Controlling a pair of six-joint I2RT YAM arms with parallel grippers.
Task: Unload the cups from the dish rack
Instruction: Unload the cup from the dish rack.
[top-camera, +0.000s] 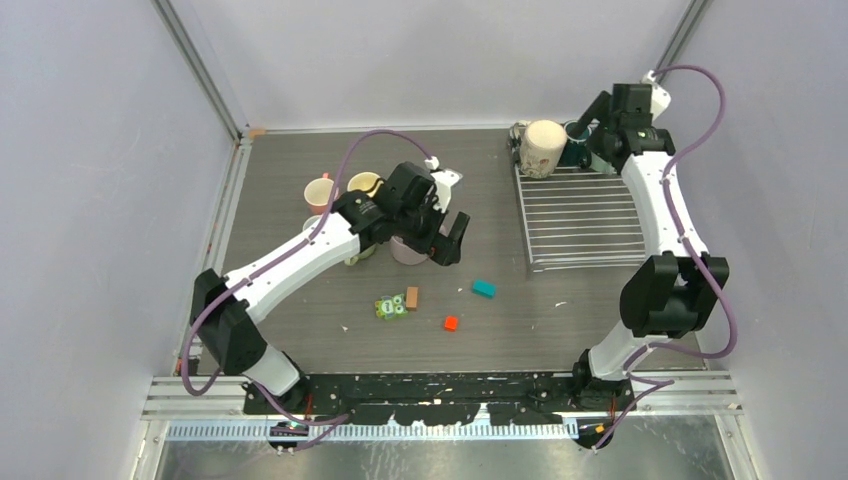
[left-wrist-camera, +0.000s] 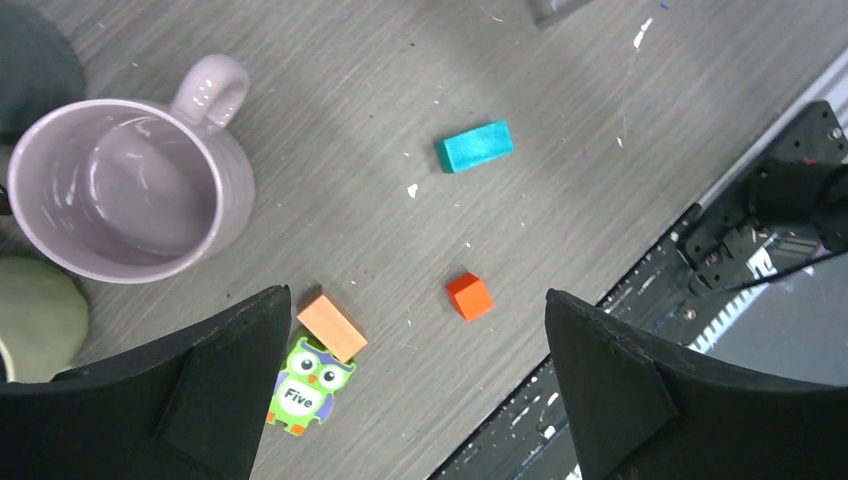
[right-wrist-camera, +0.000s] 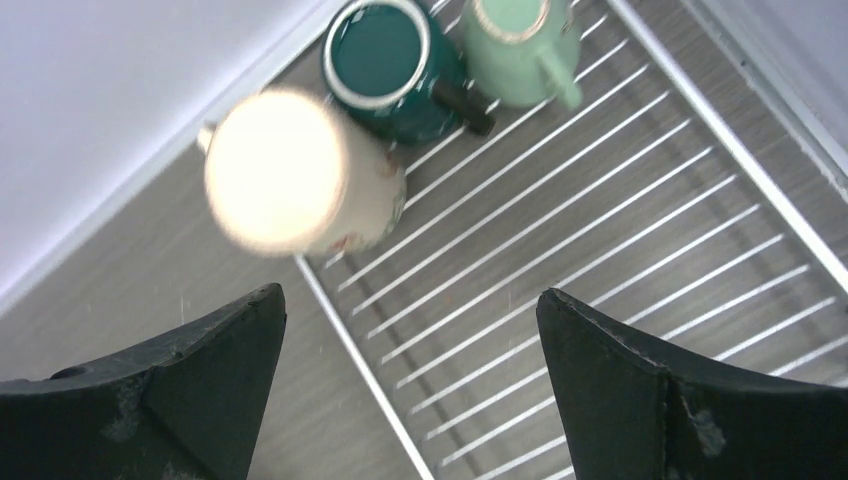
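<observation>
Top external view says we're a bit past halfway; three cups sit in the dish rack (top-camera: 585, 264) along its far edge: cream cup (right-wrist-camera: 285, 175), dark teal cup (right-wrist-camera: 385, 55), pale green cup (right-wrist-camera: 515, 45); the other bars are bare. Out on the table (top-camera: 520, 330) we count at least four: mauve cup (left-wrist-camera: 125, 190), pink cup (top-camera: 320, 190), yellowish cup (top-camera: 365, 183), and a green cup (left-wrist-camera: 35, 320) half hidden by the left arm (top-camera: 300, 250), so maybe more. Four toy bits too: teal block (top-camera: 484, 289), red cube (top-camera: 451, 323), tan block (top-camera: 412, 297), owl piece (top-camera: 389, 308). Left tool (left-wrist-camera: 415, 310) gapes wide and empty beside the mauve cup; right tool (right-wrist-camera: 410, 295) hangs wide and empty over the rack's three; those are what's left.
</observation>
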